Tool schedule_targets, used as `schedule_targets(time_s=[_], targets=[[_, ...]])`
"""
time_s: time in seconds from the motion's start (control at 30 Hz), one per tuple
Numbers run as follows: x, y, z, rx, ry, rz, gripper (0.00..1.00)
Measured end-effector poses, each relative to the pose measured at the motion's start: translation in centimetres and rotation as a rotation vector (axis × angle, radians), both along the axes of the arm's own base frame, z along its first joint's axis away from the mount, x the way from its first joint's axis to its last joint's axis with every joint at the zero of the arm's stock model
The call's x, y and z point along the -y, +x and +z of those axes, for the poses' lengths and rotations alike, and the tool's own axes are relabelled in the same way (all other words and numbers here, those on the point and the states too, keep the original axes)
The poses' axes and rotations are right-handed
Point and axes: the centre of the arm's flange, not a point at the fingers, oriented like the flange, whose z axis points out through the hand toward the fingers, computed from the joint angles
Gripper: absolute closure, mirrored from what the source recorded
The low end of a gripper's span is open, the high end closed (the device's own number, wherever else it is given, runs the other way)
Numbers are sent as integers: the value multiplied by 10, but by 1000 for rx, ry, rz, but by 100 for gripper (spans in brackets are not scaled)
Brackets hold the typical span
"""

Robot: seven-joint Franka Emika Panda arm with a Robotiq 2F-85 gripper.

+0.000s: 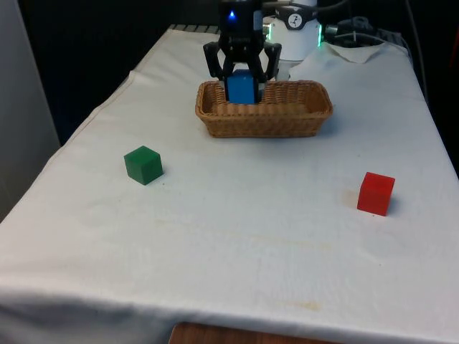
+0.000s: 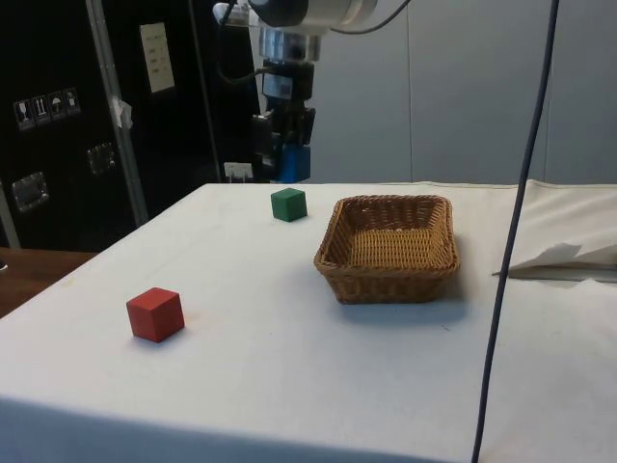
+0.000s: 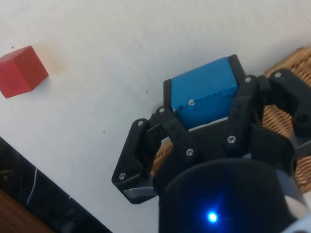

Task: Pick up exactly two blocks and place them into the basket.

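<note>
The gripper (image 1: 242, 68) hangs in the air with its fingers pinching a blue block (image 1: 241, 87), held off the cloth; in the wrist view the block (image 3: 204, 90) sits above white cloth just beside the basket's rim (image 3: 286, 60). The basket (image 2: 390, 248) holds no block, the green block (image 1: 143, 165) lies towards the front view's left, and the red block (image 1: 376, 193) towards its right, well apart.

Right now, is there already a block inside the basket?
No. In the side view the basket shows only bare wicker inside, while the gripper holds the blue block in the air.
</note>
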Motion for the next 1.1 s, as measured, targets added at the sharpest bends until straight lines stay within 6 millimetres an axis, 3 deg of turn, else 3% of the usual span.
schedule_targets(time_s=[1.1], targets=[[8, -17, -3, -28, -79, 126, 99]])
